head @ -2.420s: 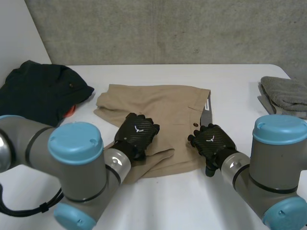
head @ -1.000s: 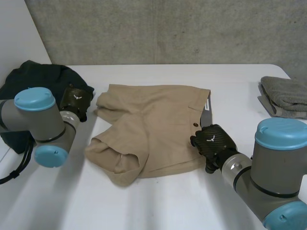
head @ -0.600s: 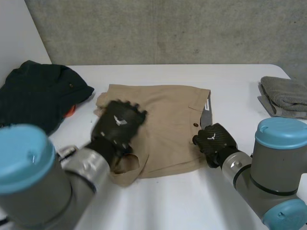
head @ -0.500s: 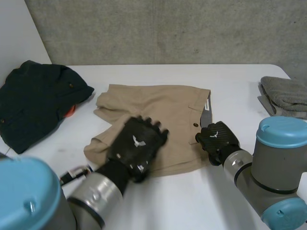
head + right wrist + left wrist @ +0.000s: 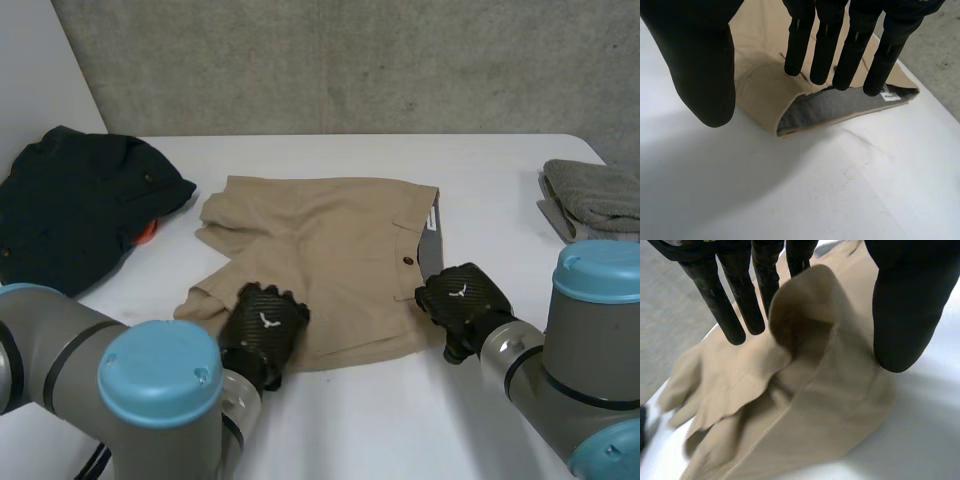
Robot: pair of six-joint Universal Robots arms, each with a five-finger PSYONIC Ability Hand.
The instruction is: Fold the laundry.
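A pair of tan shorts (image 5: 320, 250) in smooth woven cloth lies flat at the middle of the white bench (image 5: 350, 430), waistband to the right and legs to the left. Its near left leg is rumpled, and the hem there stands up in a soft open loop (image 5: 800, 315).

The left hand (image 5: 262, 325) is at that near left hem. In the left wrist view its fingers (image 5: 740, 305) are straight and spread over the loop with the thumb well apart on the other side, so the hand is open and grips nothing.

The right hand (image 5: 462, 300) is at the near right corner of the shorts. It is also open, with straight fingers (image 5: 825, 45) over the waistband edge, where the grey lining (image 5: 840, 107) shows, and the thumb held wide. A small dark button (image 5: 407, 261) sits near that edge.

A dark, crumpled garment (image 5: 80, 200) is heaped at the far left, close beside the shorts. A folded grey towel (image 5: 595, 200) with a nubbly surface lies at the far right edge. Bare bench runs along the near side and on both sides of the shorts.
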